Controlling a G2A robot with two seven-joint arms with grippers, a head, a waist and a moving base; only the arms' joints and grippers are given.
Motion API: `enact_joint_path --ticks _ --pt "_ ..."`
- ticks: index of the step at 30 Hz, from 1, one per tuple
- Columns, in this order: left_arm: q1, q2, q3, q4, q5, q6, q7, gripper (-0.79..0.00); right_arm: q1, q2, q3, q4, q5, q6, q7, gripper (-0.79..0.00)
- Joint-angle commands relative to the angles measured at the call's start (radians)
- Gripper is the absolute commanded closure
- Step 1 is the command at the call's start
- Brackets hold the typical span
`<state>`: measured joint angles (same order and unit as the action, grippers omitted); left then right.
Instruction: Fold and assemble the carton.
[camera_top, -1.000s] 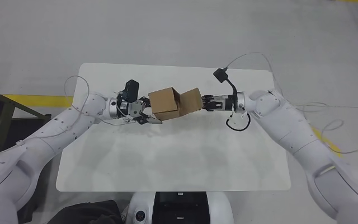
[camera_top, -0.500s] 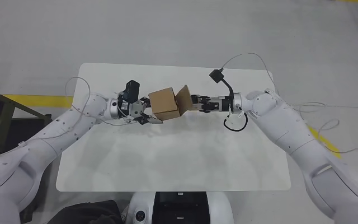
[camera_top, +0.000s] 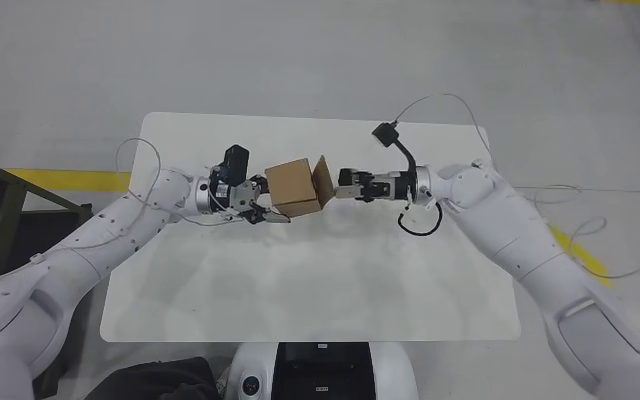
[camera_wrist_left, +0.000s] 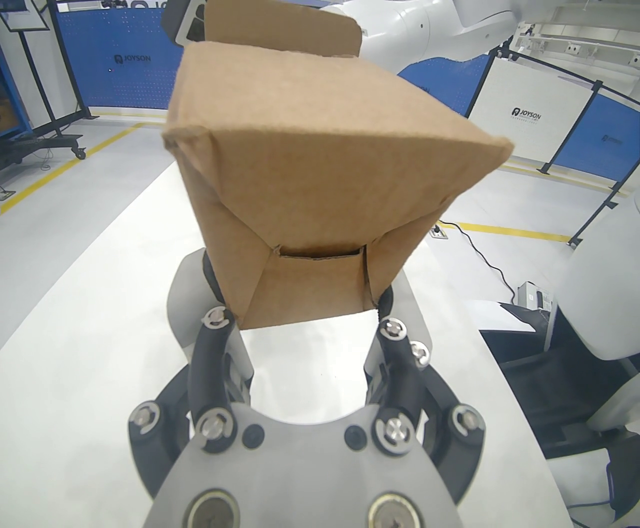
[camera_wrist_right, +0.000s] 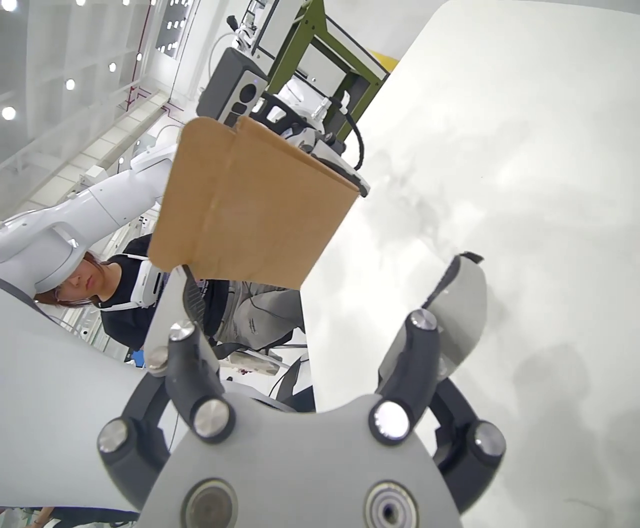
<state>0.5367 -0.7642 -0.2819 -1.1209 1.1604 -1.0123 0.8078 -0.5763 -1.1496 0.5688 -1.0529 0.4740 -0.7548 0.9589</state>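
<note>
You have the left gripper (camera_top: 262, 208) clamped on the left end of the brown cardboard carton (camera_top: 290, 186), which hangs over the far half of the white table (camera_top: 300, 290). At its right, your right gripper (camera_top: 338, 186) stands wide, one finger touching the upright flap (camera_top: 323, 178).

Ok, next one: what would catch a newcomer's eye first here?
The brown carton, held over the white table between the two arms. The left gripper clamps one end of it with its fingers, while the right gripper is open at the other end, one finger against the carton's flap.
</note>
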Motion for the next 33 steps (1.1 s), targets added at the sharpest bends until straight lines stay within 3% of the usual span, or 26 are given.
enact_joint_path --ticks 1,4,23,33 --pt "-0.002 0.0 0.004 0.0 0.003 0.0 0.0 -0.182 -0.007 0.004 0.015 -0.021 0.031 0.019 0.031 -0.329" --pt "-0.007 -0.001 0.011 0.002 0.011 0.0 0.0 -0.185 -0.019 0.008 0.034 -0.049 0.076 0.054 0.069 -0.283" --pt "-0.028 -0.008 0.022 0.018 0.07 0.0 0.0 -0.188 -0.046 0.024 0.123 -0.143 0.056 0.306 0.156 -0.289" --pt "-0.022 -0.011 0.013 0.023 0.082 0.0 0.0 -0.188 -0.078 0.014 0.167 -0.125 0.199 0.247 0.239 -0.274"
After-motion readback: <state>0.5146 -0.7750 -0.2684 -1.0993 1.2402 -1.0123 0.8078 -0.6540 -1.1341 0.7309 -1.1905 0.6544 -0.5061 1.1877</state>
